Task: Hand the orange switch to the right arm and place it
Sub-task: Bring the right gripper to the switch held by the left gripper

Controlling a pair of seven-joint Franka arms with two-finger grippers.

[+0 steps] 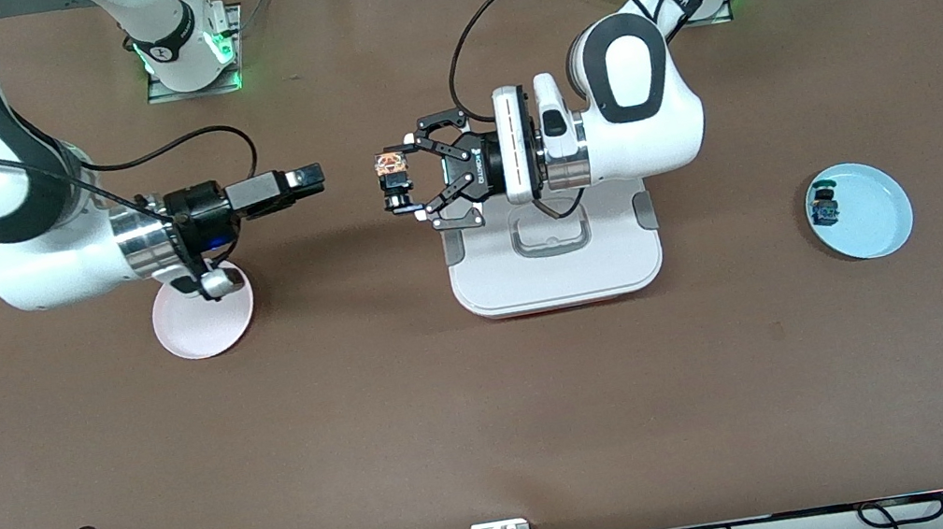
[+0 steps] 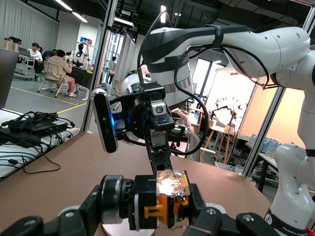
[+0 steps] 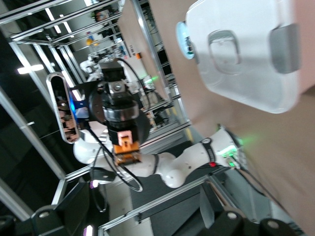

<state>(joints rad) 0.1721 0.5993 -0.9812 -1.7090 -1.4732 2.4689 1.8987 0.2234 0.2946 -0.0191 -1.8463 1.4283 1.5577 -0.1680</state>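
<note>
The left claw point(image 1: 402, 183) is clamped tight on the orange switch point(image 1: 393, 175), holding it up in the air over the bare table point(image 1: 495, 412), beside the white tray point(image 1: 556, 275). The right claw point(image 1: 305, 180) hangs close by, over the table above the pink plate point(image 1: 194, 332), with its fingers wide apart and nothing in them. The two claws face each other with a gap between them. The switch is tiny, so I think the right claw could miss it or knock it loose, and it would drop. The orange cap seems to point up at the front camera, and the switch's long way seems to run across the left claw's fingers.
</note>
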